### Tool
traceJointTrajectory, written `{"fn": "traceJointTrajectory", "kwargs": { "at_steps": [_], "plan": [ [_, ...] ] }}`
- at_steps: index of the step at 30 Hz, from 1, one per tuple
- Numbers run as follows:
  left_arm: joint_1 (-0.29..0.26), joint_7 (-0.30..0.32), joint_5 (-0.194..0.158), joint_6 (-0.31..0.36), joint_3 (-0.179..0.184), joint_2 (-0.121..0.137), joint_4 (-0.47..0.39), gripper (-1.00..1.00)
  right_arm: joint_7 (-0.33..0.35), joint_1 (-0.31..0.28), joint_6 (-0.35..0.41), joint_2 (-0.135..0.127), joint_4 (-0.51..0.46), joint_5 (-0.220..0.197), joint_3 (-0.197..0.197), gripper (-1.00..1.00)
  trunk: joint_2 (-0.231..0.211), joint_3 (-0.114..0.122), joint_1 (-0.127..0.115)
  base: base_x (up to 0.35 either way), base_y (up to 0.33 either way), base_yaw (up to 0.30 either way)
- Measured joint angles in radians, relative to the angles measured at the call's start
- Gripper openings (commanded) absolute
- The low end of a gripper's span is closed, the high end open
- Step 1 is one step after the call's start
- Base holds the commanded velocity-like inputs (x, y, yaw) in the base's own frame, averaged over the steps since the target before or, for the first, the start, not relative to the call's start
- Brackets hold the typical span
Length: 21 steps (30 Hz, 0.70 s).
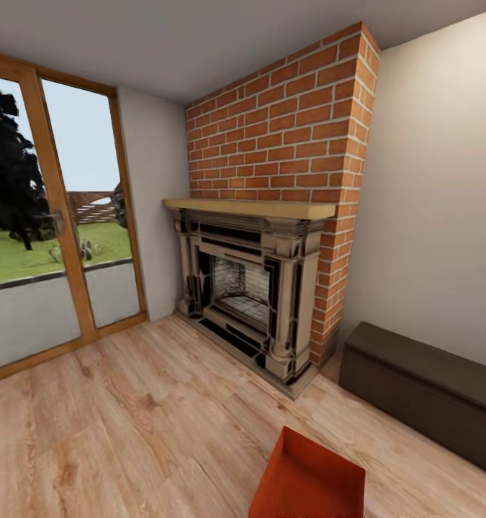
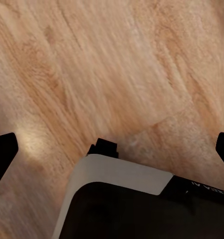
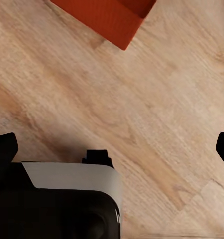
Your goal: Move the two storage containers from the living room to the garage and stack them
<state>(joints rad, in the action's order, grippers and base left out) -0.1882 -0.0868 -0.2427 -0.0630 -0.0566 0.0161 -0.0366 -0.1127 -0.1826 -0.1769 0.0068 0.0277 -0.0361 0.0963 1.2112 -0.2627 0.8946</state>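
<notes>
I am in the living room, looking at its wood-plank floor. One orange-red open-top storage container sits on the planks at the near edge of the head view, right of centre. Its corner also shows in the right wrist view, well ahead of my right gripper. That gripper is open, its black fingertips far apart over bare planks. My left gripper is open too, above bare floor with nothing between its fingers. The garage is out of view.
An ornate fireplace under a red brick chimney stands straight ahead. A long dark low bench lines the right wall, just beyond the container. Wood-framed glass doors fill the left wall. My own white-and-black body shows below both wrists.
</notes>
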Motion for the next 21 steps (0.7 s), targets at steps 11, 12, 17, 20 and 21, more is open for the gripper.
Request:
{"fn": "traceJointTrajectory", "kwargs": {
  "at_steps": [11, 12, 17, 20, 21],
  "plan": [
    [0.0, -0.001, -0.003, 0.0, -0.004, -0.001, -0.003, 1.0, 0.0, 0.0, 0.0, -0.001, 0.0, 0.0, -0.001, 1.0, 0.0, 0.0, 0.0, 0.0, 0.0, -0.286],
    [0.0, -0.002, -0.003, 0.0, -0.004, -0.001, -0.003, 1.0, 0.0, 0.0, 0.0, -0.001, 0.0, 0.0, -0.001, 1.0, 0.0, 0.0, 0.0, 0.0, 0.0, -0.286],
    [0.0, -0.003, -0.003, 0.0, -0.005, -0.001, -0.003, 1.0, 0.0, 0.0, 0.0, -0.001, 0.0, 0.0, -0.001, 1.0, 0.0, 0.0, 0.0, 0.0, 0.0, -0.286],
    [0.0, -0.002, -0.003, 0.0, -0.005, -0.001, -0.004, 1.0, 0.001, 0.0, 0.0, -0.002, 0.0, 0.0, -0.002, 1.0, 0.0, 0.0, 0.0, 0.0, 0.0, -0.286],
    [0.0, -0.002, -0.003, 0.0, -0.005, -0.001, -0.004, 1.0, 0.001, 0.0, 0.0, -0.002, 0.0, -0.001, -0.002, 1.0, 0.0, 0.0, 0.0, 0.017, 0.0, -0.286]
  ]
}}
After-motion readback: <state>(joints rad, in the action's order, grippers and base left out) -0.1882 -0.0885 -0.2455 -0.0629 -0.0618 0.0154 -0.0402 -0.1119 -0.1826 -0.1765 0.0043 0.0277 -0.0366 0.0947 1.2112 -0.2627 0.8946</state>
